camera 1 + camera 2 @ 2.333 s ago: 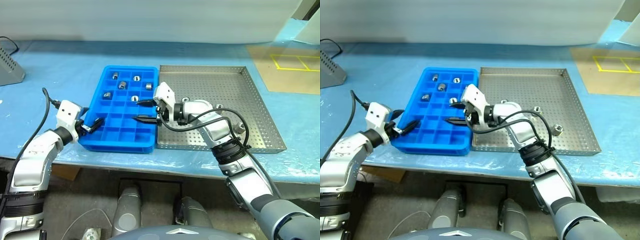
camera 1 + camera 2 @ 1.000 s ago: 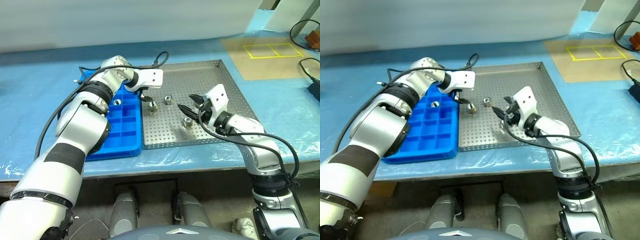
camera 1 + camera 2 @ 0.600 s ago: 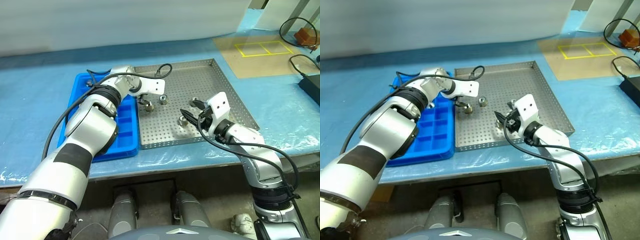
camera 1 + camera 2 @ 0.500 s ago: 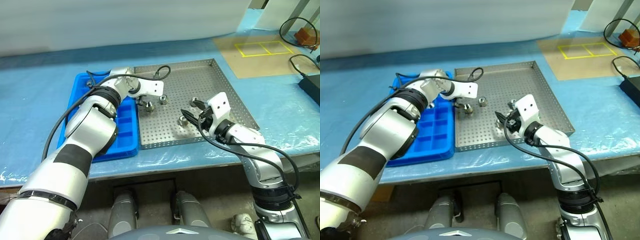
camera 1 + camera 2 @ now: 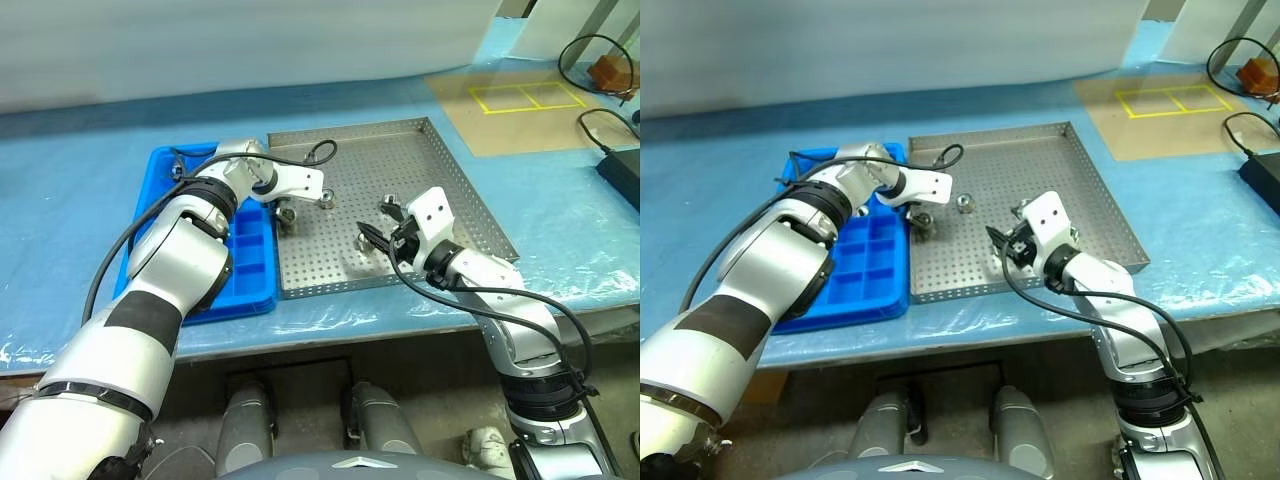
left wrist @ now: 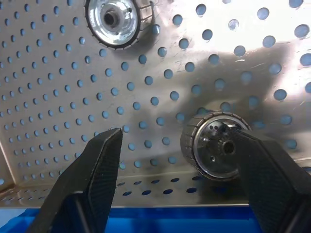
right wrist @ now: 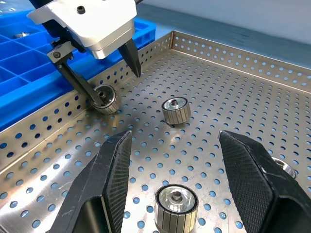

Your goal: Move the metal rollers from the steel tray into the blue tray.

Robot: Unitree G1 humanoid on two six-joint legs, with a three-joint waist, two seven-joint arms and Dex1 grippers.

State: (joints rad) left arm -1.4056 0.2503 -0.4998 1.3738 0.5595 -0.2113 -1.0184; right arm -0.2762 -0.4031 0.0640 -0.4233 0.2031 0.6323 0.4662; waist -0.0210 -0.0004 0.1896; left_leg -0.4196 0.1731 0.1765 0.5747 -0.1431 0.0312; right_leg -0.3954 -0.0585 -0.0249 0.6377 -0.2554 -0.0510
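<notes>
The left end effector (image 7: 112, 81) was pointed steeply down into the steel tray (image 5: 440, 170), its jaws spread wide with one fingertip (image 6: 265, 165) touching a metal roller (image 6: 214, 150) lying on its side by the tray's rim next to the blue tray (image 5: 255, 270); the roller was not clamped. The left arm was stretched forward across the blue tray. The right end effector (image 7: 175, 160) was held nearly level and low over the tray's near part, released and spread, with a second roller (image 7: 176, 206) standing upright between its fingers but untouched. A third roller (image 7: 176, 110), ribbed and shiny with a central hole, stood upright between the two end effectors. The trays were set side by side on the blue-covered counter (image 5: 80, 160).
</notes>
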